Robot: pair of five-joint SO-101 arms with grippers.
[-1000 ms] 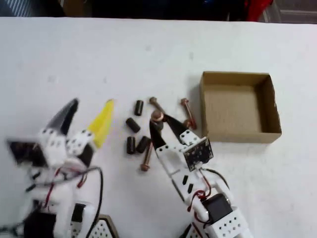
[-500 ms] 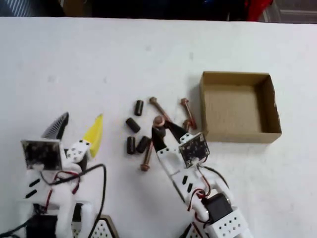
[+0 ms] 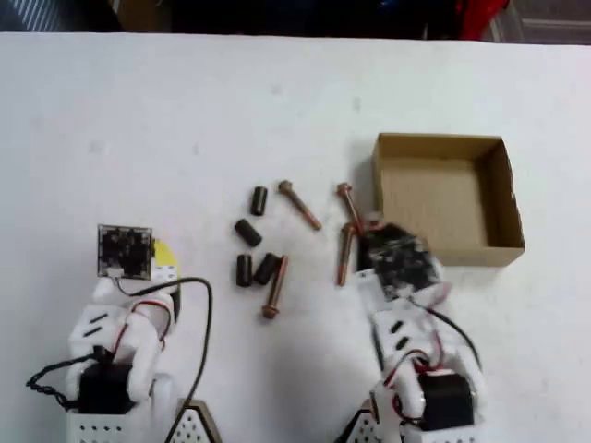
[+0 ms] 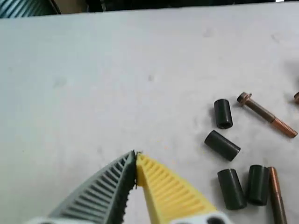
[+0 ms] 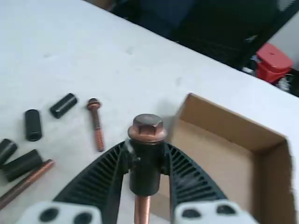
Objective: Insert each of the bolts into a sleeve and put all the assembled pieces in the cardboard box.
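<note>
Just beside the cardboard box (image 5: 224, 122), the right gripper (image 5: 145, 151) clamps a bolt (image 5: 147, 127) seated in its sleeve (image 5: 145, 176), apparently poised for dropping in; the left gripper (image 4: 136, 162), fingers together and empty, waits near loose sleeves (image 4: 222, 145).

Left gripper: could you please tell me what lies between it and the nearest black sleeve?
Nothing: in the left wrist view, bare table separates the left gripper from the nearest sleeve.
</note>
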